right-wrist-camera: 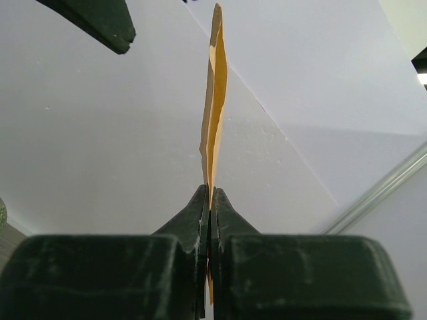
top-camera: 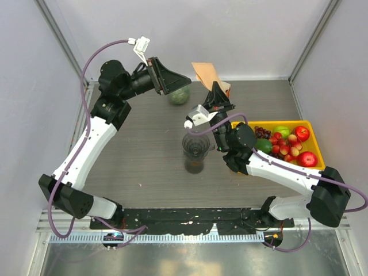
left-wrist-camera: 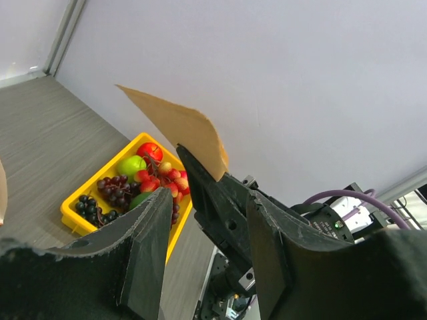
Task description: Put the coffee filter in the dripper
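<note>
My right gripper is shut on the coffee filter, a flat light-brown paper held up in the air at the back of the table. The right wrist view shows the coffee filter edge-on, pinched between the closed jaws. My left gripper hovers just left of the paper, open, with nothing between its fingers. From the left wrist view the coffee filter sticks up from the right arm's black fingers, beyond my own gripper. The smoky dark dripper sits atop a glass jug at mid-table, below both grippers.
A yellow tray of fruit stands at the right; its near edge also shows in the left wrist view. A round green object lies under the left gripper. White walls close in the back and sides.
</note>
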Robot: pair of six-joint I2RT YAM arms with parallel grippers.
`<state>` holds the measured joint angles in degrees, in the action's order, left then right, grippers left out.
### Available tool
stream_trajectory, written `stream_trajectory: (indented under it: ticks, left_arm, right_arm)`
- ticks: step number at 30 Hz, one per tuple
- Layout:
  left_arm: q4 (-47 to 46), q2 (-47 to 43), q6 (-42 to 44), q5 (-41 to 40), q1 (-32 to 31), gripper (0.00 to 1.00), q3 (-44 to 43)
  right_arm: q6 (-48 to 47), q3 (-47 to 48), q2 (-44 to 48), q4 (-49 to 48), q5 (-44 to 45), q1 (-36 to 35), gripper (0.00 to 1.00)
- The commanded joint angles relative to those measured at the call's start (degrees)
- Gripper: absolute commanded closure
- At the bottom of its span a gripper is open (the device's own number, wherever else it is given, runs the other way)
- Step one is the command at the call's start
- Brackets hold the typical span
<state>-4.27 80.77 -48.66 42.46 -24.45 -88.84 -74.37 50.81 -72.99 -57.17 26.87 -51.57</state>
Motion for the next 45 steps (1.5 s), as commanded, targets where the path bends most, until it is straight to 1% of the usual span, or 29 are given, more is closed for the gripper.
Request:
stream_trajectory:
  ticks: [1,13,22,31,45]
  left_arm:
    - [-1.53,-0.35,1.2,-0.79,-1.3,0.48,-2.83]
    - [-0.39,0.44,2.08,-1.76,-2.45,0.51,-3.36]
    - [1.9,0.79,3.31,-3.08,-2.62,0.55,-3.18]
    - [2.69,1.05,3.23,-3.87,-2.54,0.56,-3.45]
    - [1.9,0.53,2.08,-3.79,-2.54,0.56,-3.01]
  right_arm:
    - [-2.1,-0.36,1.89,-4.36,-1.91,-0.9,0.95]
    - [-2.63,-0.53,2.15,-4.18,-3.14,-1.6,0.95]
    - [-1.13,0.17,2.5,-4.01,-3.4,-1.87,0.95]
    - [-1.66,-0.71,2.68,-4.27,-3.85,-2.39,0.95]
    - [-3.59,-0.89,2.42,-1.11,-3.23,-2.48,0.95]
